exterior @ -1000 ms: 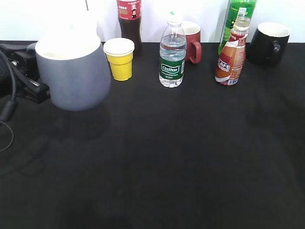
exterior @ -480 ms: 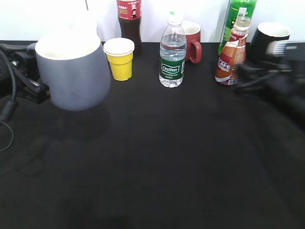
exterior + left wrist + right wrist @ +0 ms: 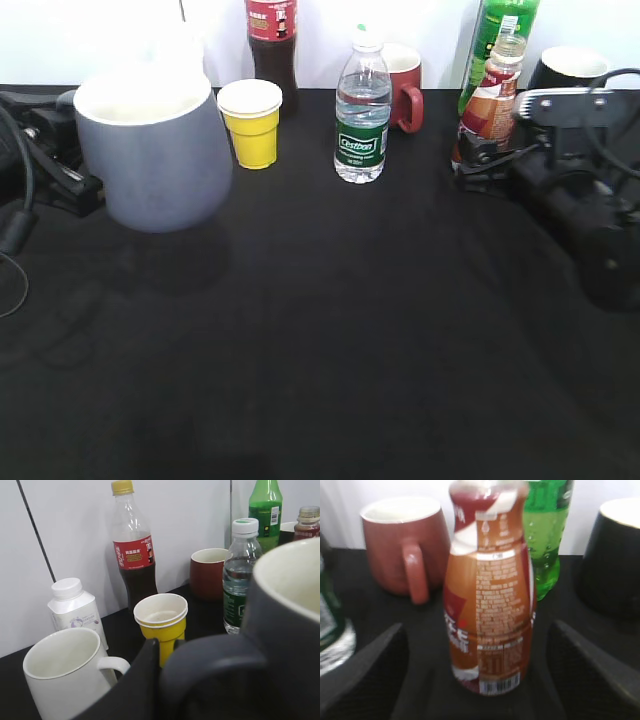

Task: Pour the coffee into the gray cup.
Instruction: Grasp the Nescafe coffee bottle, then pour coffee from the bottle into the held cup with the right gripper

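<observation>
While the coffee (image 3: 490,610) stands between the spread right gripper (image 3: 475,670), the left gripper is nearly closed on the gray cup's handle.

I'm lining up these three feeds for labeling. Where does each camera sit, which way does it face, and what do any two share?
Exterior: at the table's front, slanted down toward the back wall; right gripper reaches the coffee, gray cup left.
Left wrist: behind the gray cup, facing white mug and yellow cup; a dark jaw edge shows.
Right wrist: facing the coffee between open jaws.
Shared: red mug.
</observation>
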Controlling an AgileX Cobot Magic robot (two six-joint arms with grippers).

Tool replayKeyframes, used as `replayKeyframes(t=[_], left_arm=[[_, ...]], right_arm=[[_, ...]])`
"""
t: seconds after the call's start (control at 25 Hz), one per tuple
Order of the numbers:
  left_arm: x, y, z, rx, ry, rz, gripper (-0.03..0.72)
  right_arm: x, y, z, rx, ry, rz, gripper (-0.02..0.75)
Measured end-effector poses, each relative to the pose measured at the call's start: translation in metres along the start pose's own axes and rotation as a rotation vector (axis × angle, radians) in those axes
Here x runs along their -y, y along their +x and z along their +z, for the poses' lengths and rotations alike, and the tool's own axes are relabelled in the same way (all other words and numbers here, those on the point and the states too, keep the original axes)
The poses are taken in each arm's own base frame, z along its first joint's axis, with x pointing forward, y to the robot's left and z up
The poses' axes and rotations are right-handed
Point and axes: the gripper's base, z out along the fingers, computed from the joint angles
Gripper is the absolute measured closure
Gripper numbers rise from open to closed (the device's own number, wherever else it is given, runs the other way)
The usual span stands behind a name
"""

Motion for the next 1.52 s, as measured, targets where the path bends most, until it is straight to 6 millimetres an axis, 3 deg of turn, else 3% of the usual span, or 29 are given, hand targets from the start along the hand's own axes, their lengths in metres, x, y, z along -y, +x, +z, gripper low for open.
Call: replayKeyframes(t=[0.2,0.6,0.72,1.2,1.28,1.36,1.4,1.44,1.52], left_arm=[[0.000,0.000,0.000,0.000,0.000,0.000,0.637],[0.000,0.000,0.000,0.000,0.000,0.000,0.637],[0.000,0.000,0.000,0.000,0.000,0.000,0.637],[0.000,0.000,0.000,0.000,0.000,0.000,0.637],[0.000,0.000,0.000,0.002,0.000,0.000,0.637],[0.000,-0.001,0.000,0.015,0.001,0.000,0.637],[0.000,-0.002,0.000,0.017,0.002,0.000,0.637],[0.000,-0.002,0.000,0.019,0.002,0.000,0.637],[0.000,-0.002,0.000,0.023,0.003,0.001,0.637]], right_arm=[[-0.004,0.011,0.031,-0.005,0.026,0.007,0.085],[-0.007,0.021,0.074,0.061,0.086,0.014,0.130],[-0.006,0.026,0.075,0.056,0.093,0.012,0.180],[-0.007,0.030,0.080,0.092,0.093,-0.002,0.207],[-0.006,0.020,0.072,0.091,0.093,-0.010,0.207],[-0.003,-0.018,0.048,0.154,0.088,-0.009,0.207],[-0.002,-0.027,0.042,0.169,0.083,-0.007,0.207],[-0.002,-0.049,0.020,0.200,0.047,-0.017,0.207],[-0.006,-0.067,0.000,0.201,-0.025,-0.049,0.207]])
